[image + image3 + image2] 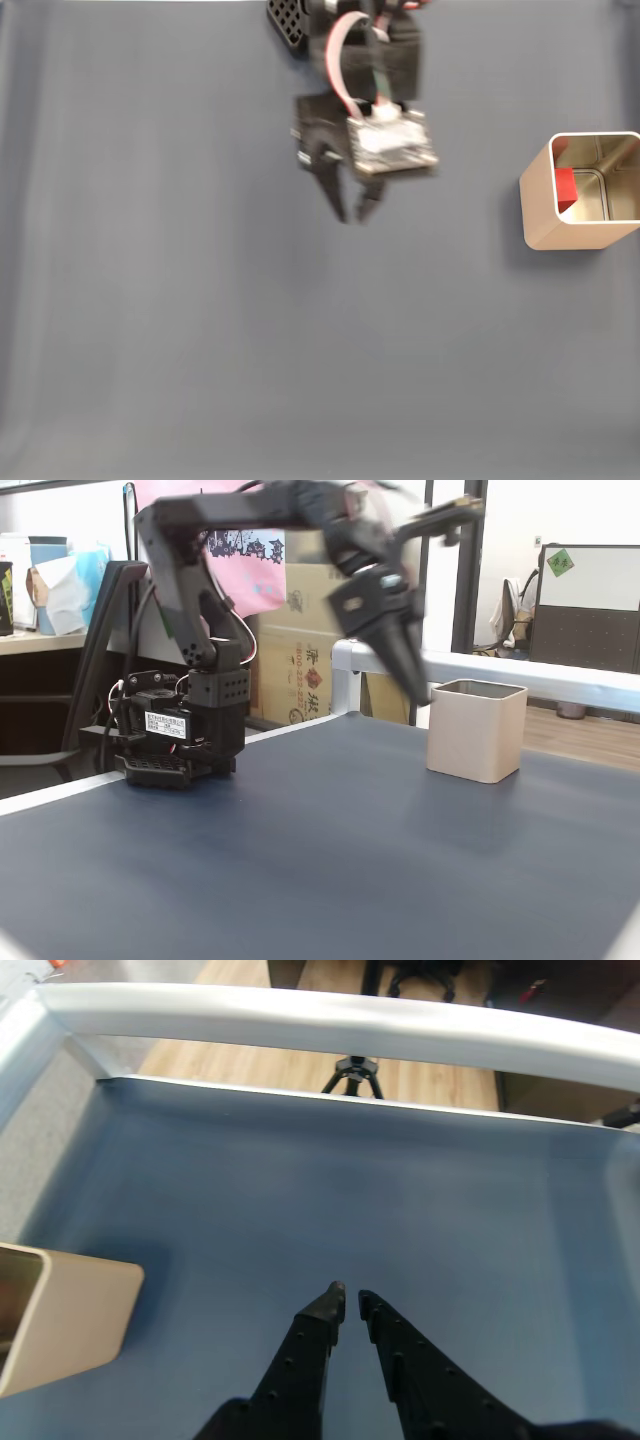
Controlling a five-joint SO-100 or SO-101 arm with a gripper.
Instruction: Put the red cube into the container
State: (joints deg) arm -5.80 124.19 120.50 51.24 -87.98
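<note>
The red cube (pixel 565 190) lies inside the container (pixel 570 236), against its left inner wall as a fixed view from above shows it. The container is a beige square tin with a shiny inside, standing at the right edge of the blue-grey mat; it also appears as the tin (pixel 477 735) in the side fixed view and the tin's corner (pixel 70 1315) at the lower left of the wrist view. My gripper (pixel 352 215) hangs above the mat, well left of the tin. Its black fingers (pixel 322 1315) nearly touch, with nothing between them. The gripper (pixel 418 692) points down and is motion-blurred.
The arm's base (pixel 185 730) is clamped at the table's far left in the side view. A white rail (pixel 330 1025) borders the mat's far edge, with a tripod (pixel 352 1072) on the wooden floor beyond. Cardboard boxes (pixel 305 660) stand behind the table.
</note>
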